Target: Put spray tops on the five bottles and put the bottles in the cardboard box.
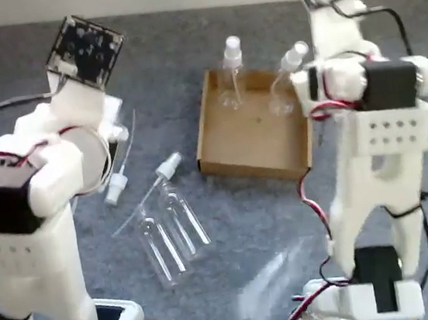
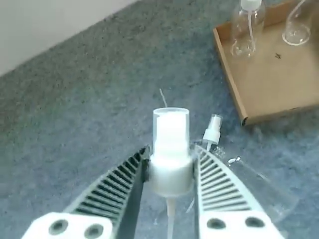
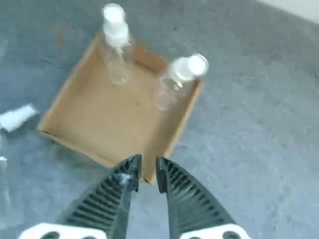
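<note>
My left gripper (image 2: 171, 172) is shut on a white spray top (image 2: 171, 149), held upright above the grey carpet with its thin dip tube hanging down. From above, that spray top (image 1: 116, 187) sits under the left arm. Two clear bottles without tops (image 1: 169, 236) lie side by side on the carpet, and another spray top (image 1: 169, 165) lies at their upper end. The cardboard box (image 1: 221, 155) holds two bottles with tops, one upright (image 1: 232, 68) and one leaning (image 1: 286, 81). My right gripper (image 3: 147, 172) hovers over the box's near corner (image 3: 149, 174), fingers almost together, nothing between them.
Grey carpet covers the whole work surface. The box floor (image 3: 114, 119) is bare apart from the two bottles (image 3: 115, 45) at its far side. Both arm bases stand at the near edge, and a clear bottle lies between them.
</note>
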### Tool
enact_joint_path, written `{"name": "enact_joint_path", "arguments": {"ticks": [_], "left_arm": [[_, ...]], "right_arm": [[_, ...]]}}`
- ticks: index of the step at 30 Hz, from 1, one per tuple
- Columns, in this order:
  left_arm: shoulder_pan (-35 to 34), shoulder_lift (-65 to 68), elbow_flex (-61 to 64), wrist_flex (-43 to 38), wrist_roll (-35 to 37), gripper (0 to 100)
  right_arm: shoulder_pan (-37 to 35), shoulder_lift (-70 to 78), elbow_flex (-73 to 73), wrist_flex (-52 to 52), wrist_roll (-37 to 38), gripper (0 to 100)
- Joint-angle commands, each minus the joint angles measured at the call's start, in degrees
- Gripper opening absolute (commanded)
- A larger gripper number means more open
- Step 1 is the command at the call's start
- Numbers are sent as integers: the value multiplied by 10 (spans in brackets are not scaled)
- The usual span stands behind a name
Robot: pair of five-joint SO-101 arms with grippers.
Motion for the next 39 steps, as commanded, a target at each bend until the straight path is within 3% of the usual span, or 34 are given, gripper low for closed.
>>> {"name": "enact_joint_path", "arguments": {"ticks": [1,4,10,14,23,30,32,36,39], "left_arm": [[8,-24,17,1,-11,46],[8,-30,24,-2,-11,46],[9,-31,57,-27,-7,46],[8,-31,75,-39,-7,46],[8,-28,78,-39,-10,46],[-3,-29,78,-35,-10,46],[-18,-28,78,-38,-10,46],[-32,-28,79,-38,-10,46],[-32,-29,79,-37,-11,46]], "right_arm": [[150,-30,49,-53,72,4],[229,-33,109,-98,105,4],[192,-61,199,-50,171,9],[109,-116,261,12,186,10],[-116,-243,627,-2,4,87],[-278,-351,733,-15,-37,228],[-292,-378,753,-16,14,242],[-266,-381,761,-13,223,243],[-248,-346,762,-44,293,245]]}}
